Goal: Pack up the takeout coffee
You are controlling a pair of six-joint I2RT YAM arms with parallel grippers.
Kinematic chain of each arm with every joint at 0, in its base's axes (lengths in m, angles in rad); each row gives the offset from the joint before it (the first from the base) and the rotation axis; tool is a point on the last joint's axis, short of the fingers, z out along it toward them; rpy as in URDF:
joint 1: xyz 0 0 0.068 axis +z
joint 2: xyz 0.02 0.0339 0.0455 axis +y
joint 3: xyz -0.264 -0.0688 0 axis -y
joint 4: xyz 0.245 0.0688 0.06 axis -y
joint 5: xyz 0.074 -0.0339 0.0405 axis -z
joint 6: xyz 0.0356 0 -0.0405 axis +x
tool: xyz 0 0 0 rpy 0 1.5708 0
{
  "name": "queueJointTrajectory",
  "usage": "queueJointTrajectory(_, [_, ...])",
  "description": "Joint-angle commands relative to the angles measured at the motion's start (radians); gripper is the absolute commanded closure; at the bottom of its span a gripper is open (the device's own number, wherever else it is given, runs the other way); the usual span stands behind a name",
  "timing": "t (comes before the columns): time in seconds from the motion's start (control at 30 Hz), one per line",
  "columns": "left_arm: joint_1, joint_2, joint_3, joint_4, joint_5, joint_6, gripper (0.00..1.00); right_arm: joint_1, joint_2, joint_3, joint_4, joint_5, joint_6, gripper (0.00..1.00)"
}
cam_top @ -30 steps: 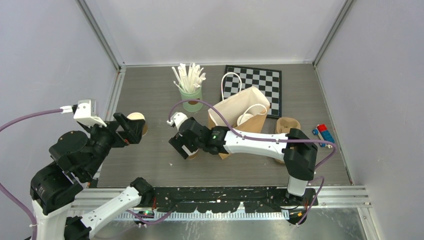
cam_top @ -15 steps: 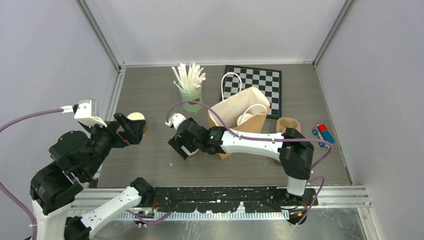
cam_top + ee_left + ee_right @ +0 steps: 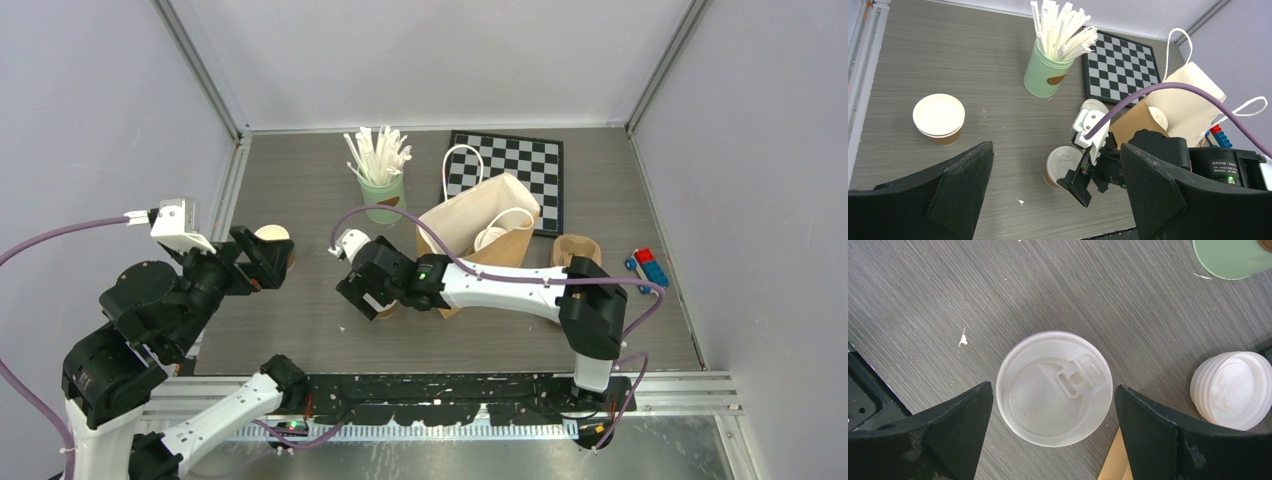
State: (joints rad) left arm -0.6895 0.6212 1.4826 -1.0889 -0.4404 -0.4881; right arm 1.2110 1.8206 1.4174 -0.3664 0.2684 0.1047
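Note:
Two tan paper cups with white lids stand on the grey table. One cup is at the left and shows in the left wrist view. My left gripper hovers beside it, open and empty. The other cup is mid-table, also seen from the left wrist. My right gripper is open with its fingers on either side of this cup's lid. In the right wrist view the gripper is centred over the lid, with small gaps at both fingers.
A mint-green can of white sticks stands behind. A tan paper bag lies right of the right gripper, with a chessboard behind it. A stack of white lids sits by the bag. A brown pulp tray and a small toy are at right.
My right gripper has stayed in place over the middle cup. The left arm and the cups have not moved.

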Motion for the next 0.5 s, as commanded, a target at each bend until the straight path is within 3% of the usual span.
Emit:
queueJointTrajectory(0.0, [0.004, 0.005, -0.004, 0.056, 0.014, 0.012, 0.00, 0.005, -0.020, 0.023, 0.017, 0.007, -0.009, 0.05])
queueJointTrajectory(0.47, [0.004, 0.002, -0.005, 0.053, 0.015, 0.010, 0.00, 0.004, -0.002, -0.004, 0.030, -0.004, 0.009, 0.06])
